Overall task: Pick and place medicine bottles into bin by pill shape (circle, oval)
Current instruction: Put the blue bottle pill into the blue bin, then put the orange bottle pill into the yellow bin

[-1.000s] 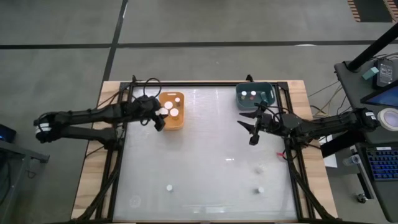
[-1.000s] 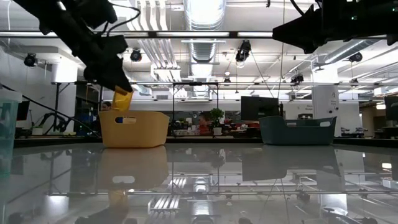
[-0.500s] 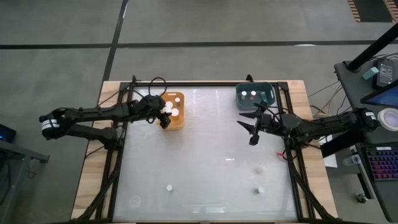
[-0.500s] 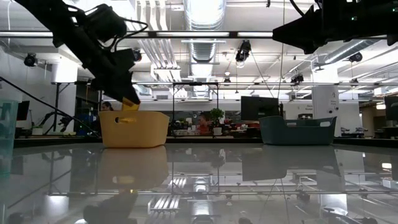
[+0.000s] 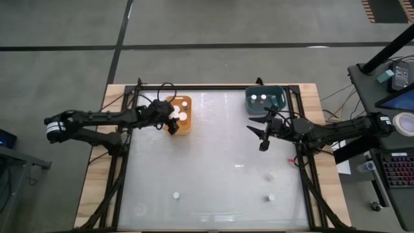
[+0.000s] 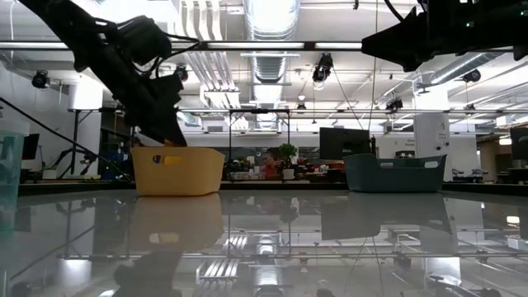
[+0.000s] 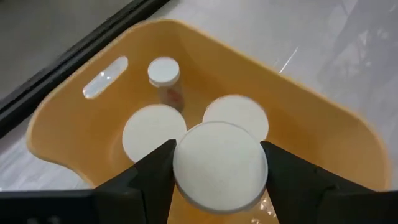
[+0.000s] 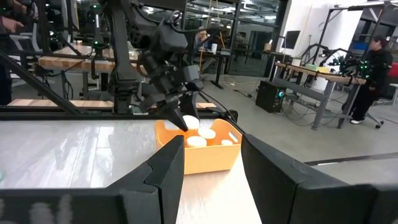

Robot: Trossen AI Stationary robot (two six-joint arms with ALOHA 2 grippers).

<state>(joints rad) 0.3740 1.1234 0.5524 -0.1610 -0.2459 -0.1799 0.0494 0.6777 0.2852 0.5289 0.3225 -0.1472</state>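
My left gripper [image 5: 173,123] reaches down into the orange bin [image 5: 188,131] at the table's far left and is shut on a medicine bottle with a round white cap [image 7: 219,163]. Three more white-capped bottles [image 7: 154,132] stand on the bin's floor. My right gripper [image 5: 261,134] hangs open and empty above the table, just near of the teal bin [image 5: 282,103], which holds two bottles [image 5: 259,99]. Three small bottles stand on the table near its near edge [image 5: 175,194], [image 5: 269,174], [image 5: 271,197]. My left gripper pinches the bottle between its two fingers [image 7: 152,173], one on each side just under the white cap [image 7: 186,186]. The fingers slant down into the bin from the table's left. The cap faces the wrist camera and hides the bottle's body. I cannot tell whether the bottle touches the bin's floor.
The orange bin's wall [image 6: 177,171] and the teal bin's wall [image 6: 394,173] stand along the far side. The glossy tabletop [image 5: 213,162] between and near of the bins is bare except for the three bottles. Black frame rails [image 5: 304,175] run along the table's sides.
My left gripper has carried the bottle a little toward the table's right, over the orange bin, and gone down until the bottle dropped below the bin's rim.
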